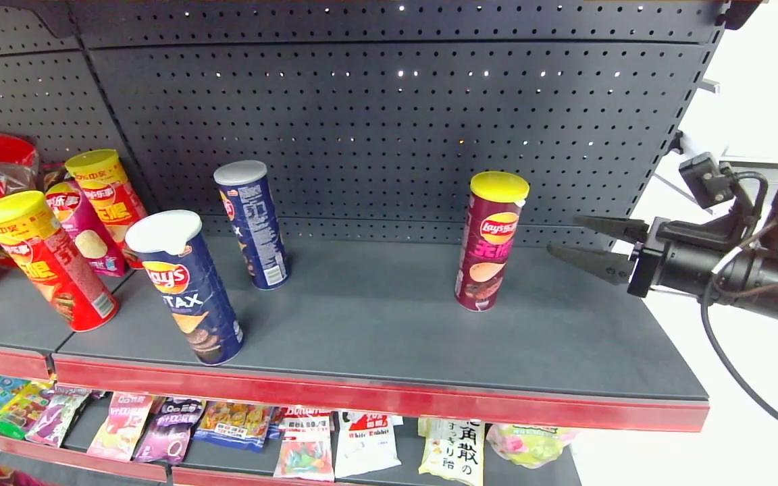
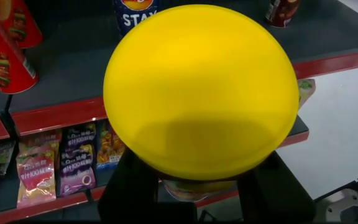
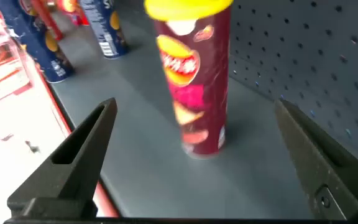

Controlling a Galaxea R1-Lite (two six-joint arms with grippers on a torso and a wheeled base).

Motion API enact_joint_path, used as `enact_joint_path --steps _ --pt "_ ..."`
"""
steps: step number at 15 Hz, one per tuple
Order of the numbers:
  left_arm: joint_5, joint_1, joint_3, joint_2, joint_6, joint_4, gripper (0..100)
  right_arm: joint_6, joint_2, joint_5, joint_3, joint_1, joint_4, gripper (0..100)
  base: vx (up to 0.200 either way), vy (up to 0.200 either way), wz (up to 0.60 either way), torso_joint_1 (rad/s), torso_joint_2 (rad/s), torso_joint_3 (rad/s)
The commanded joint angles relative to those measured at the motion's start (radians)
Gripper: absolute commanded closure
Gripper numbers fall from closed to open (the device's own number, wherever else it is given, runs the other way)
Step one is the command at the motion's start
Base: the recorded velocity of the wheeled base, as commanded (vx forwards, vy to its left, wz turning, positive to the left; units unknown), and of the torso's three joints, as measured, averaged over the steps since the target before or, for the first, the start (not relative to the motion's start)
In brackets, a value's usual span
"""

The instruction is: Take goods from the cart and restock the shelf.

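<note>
- Right gripper [image 1: 585, 246] hangs wide open and empty off the shelf's [image 1: 375, 324] right end in the head view. It is apart from the maroon can [image 1: 490, 246], which stands upright near that end.
- Left wrist view: the left gripper [image 2: 197, 190] clasps a yellow-lidded can [image 2: 197, 93] out in front of the shelf's red front edge.
- Right wrist view: the spread fingers [image 3: 73, 168] frame the maroon can without touching it. That looks like an approach to pick it up. Next, I'd judge, the right gripper closes on the maroon can.
</note>
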Motion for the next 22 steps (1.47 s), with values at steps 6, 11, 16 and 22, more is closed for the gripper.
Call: enact_joint_path --steps 6,11,16,22 --pt "0.002 -0.001 -0.003 0.002 0.01 0.0 100 -0.119 0.218 0.115 -0.152 -0.03 -0.002 0 0.0 0.0 0.0 0.0 0.0 0.0" --pt "0.0 -0.001 -0.002 0.003 0.01 0.0 100 -0.113 0.278 0.148 -0.227 -0.022 0.006 0 0.0 0.0 0.0 0.0 0.0 0.0" --pt "0.0 -0.001 0.0 0.0 0.01 0.0 100 -0.095 0.302 0.15 -0.267 0.004 0.009 0 0.0 0.0 0.0 0.0 0.0 0.0" --pt "0.0 -0.001 0.0 -0.001 0.01 0.0 100 -0.09 0.321 0.148 -0.309 0.068 0.009 0 0.0 0.0 0.0 0.0 0.0 0.0"
